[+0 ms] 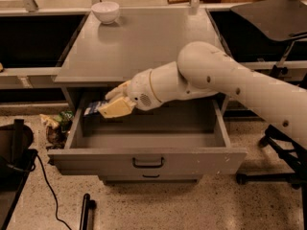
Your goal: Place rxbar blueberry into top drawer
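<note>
The gripper [113, 102] hangs inside the left rear part of the open drawer [144, 153], just under the front edge of the bench [144, 42]. Its fingers are closed on the snack bar [95, 108], whose dark end sticks out past the fingertips toward the drawer's left wall. The bar is held above the drawer floor and does not appear to rest on it. Below and in front of the gripper the drawer floor shows bare grey. Further forward is the drawer front with its dark pull handle [147, 163]. Far behind the gripper, a white bowl [105, 11] sits at the bench's back left corner.

As I judge it, opening, picking and carrying are done. What remains is lowering slightly, letting the bar go and drawing the arm out.
</note>
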### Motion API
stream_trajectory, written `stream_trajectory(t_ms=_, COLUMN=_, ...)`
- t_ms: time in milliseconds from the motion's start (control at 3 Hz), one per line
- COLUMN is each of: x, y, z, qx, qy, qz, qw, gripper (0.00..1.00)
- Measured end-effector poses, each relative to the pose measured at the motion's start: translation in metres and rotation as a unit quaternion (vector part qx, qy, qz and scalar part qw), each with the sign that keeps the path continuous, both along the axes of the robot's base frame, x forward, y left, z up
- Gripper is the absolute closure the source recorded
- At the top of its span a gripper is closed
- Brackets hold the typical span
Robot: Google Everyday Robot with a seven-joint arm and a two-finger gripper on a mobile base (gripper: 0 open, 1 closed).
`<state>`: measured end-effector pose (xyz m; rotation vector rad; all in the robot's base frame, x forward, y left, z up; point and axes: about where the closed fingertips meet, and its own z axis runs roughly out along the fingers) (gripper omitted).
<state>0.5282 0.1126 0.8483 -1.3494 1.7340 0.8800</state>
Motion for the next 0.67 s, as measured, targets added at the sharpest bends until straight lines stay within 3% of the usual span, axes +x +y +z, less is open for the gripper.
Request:
stream_trajectory(t_ms=333, x=0.001, y=-0.038, z=-0.035, qx=-0.027, qy=0.026, qz=-0.082, qw=0.9959, gripper=1.00)
stream_trajectory(t_ms=667, x=0.007, y=-0.081, z=-0.078, qx=-0.033, qy=0.051, qz=-0.149, qw=0.9869, gripper=1.00)
